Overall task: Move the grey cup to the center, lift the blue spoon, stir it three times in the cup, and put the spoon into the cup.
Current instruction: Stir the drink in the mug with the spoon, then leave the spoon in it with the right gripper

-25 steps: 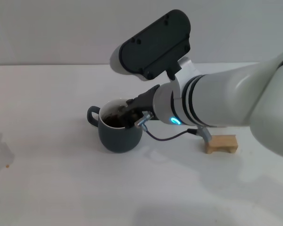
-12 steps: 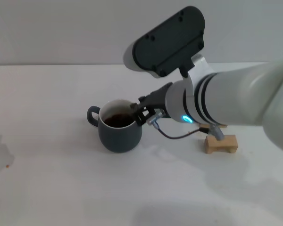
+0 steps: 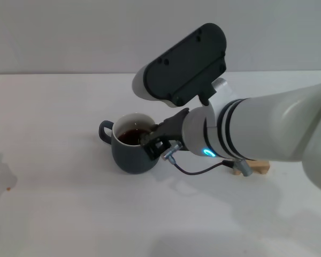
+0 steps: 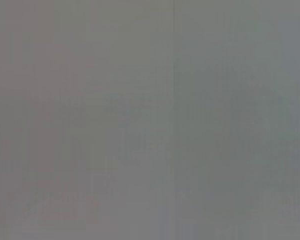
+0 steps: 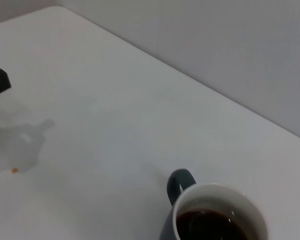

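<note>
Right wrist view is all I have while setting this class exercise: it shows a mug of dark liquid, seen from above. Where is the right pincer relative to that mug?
Observer: In the head view, the right pincer is at the mug's rim, on the side away from the handle.
Operator: Is anything else standing nearby that my view misses?
Observer: Yes. A small wooden block lies on the table on the robot's right, partly hidden by the right arm and well apart from the mug.
</note>
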